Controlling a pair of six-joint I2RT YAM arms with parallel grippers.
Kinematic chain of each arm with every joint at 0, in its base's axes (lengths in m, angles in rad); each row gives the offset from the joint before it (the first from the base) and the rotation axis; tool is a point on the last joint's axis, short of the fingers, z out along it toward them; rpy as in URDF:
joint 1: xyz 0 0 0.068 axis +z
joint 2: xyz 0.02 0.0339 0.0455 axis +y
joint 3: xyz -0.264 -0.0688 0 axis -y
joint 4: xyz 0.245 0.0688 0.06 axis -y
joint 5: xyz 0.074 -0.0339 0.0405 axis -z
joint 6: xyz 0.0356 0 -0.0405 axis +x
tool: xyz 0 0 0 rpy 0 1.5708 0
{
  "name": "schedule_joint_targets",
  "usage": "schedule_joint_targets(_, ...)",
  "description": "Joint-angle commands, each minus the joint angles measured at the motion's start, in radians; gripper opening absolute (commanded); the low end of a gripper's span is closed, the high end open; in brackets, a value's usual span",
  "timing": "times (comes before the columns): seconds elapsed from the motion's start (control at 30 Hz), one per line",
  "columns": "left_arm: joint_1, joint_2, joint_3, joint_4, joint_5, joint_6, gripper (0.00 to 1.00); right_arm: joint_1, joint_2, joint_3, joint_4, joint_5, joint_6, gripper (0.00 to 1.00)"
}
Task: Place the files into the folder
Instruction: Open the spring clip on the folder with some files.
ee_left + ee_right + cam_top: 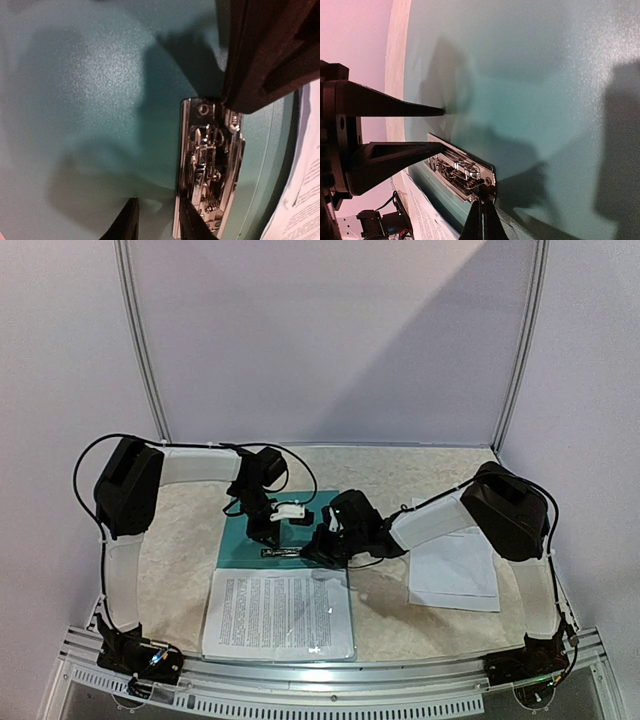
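The teal folder (236,540) lies open in the middle of the table. Printed white files (280,615) lie on its near half. A silver clip (281,553) sits along the fold. My left gripper (268,532) is open, tips down on the folder (90,100); one fingertip (192,222) touches the end of the clip (210,170), the other rests on bare cover. My right gripper (318,548) is shut, its tips (483,210) pressed on the other end of the clip (460,172). The left fingers (395,155) show in the right wrist view.
A second stack of white sheets (455,570) lies on the beige mat at the right, under my right forearm. A printed sheet's edge (305,190) runs beside the clip. Metal frame posts (140,340) and white walls enclose the back.
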Motion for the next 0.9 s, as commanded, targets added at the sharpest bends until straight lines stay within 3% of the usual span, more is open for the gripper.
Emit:
schedule_joint_targets(0.0,-0.051,0.055,-0.08,0.015,-0.094,0.055,0.28,-0.018,0.086,-0.039,-0.207,0.043,-0.013,0.0)
schedule_joint_targets(0.23,-0.06,0.033,-0.131,0.083,-0.123,0.07,0.27,-0.041,0.112,-0.014,-0.141,0.047,-0.008,0.0)
schedule_joint_targets(0.5,-0.064,0.026,-0.146,0.102,-0.132,0.069,0.23,-0.043,0.086,0.027,-0.229,0.067,-0.074,0.0)
schedule_joint_targets(0.67,-0.065,0.02,-0.153,0.113,-0.138,0.069,0.23,-0.049,0.114,0.007,-0.169,0.02,-0.052,0.0)
schedule_joint_targets(0.87,-0.066,0.02,-0.158,0.12,-0.141,0.067,0.23,-0.05,0.061,0.067,-0.25,-0.007,-0.162,0.0)
